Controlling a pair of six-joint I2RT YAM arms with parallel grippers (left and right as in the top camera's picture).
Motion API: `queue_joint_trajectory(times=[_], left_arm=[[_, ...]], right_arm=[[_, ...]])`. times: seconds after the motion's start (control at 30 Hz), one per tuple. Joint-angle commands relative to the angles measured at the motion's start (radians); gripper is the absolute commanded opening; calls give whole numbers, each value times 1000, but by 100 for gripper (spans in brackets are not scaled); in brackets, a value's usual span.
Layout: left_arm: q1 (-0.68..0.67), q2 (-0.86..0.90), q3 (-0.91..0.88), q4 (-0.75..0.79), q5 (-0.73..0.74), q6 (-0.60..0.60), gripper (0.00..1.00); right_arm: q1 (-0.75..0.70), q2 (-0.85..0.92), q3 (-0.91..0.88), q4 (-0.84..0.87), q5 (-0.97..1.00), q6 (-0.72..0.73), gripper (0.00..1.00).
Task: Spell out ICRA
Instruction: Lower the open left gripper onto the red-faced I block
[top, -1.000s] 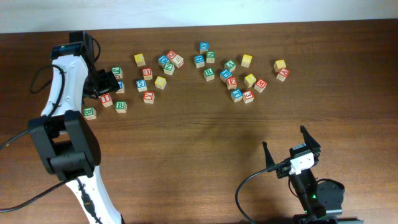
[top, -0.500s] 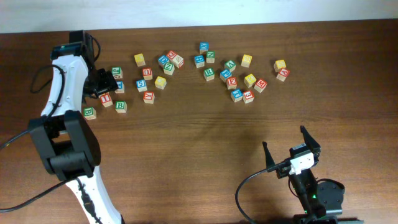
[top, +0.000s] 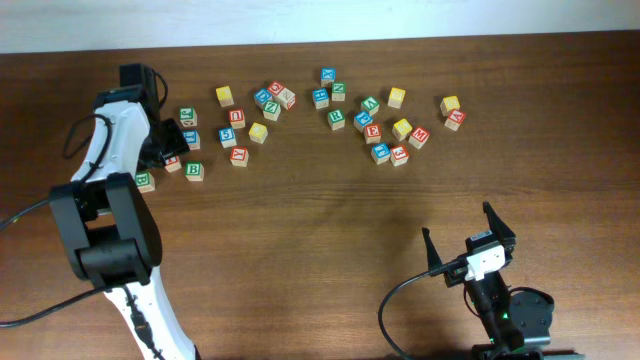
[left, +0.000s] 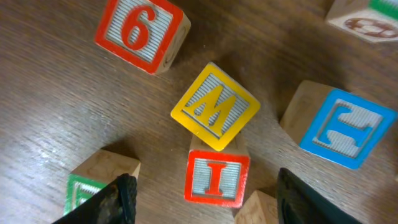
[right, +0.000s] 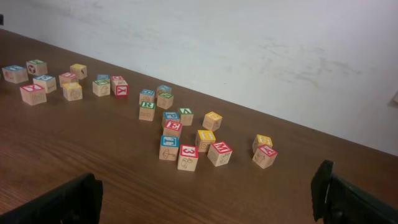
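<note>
Soft even light; corners perhaps blurred

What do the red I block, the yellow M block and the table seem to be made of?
Red I block: pale wood, bare on its side, with a glossy red painted face. Yellow M block: likely the same wood, top painted yellow with ridged lettering. Table: dark brown wood-grain surface, possibly veneer or laminate.

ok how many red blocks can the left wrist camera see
2: the 6 block at upper left, and the I block at bottom centre, between the left pincer's fingers. More may lie outside the frame.
</note>
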Motion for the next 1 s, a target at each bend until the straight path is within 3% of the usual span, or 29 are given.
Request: queue_joint_trajectory(times=[0.0,0.07,0.5,0.73,0.97], left_arm=[[6,12,-35,27,-12,-3,58],[6,12,-39,35,-12,-3,49],[6,12,-79,97,-12,-3,36],[6,12,-79,114,-13,-3,43],[6,12,-79,127,-12,-3,36]], right_arm=[[6,-7,-5,-5,-12,4,98],[6,-7,-5,-5,-12,4,98],[6,-7,-5,-5,-12,4,98],[6,-7,-5,-5,-12,4,98],[6,-7,-5,-5,-12,4,98]])
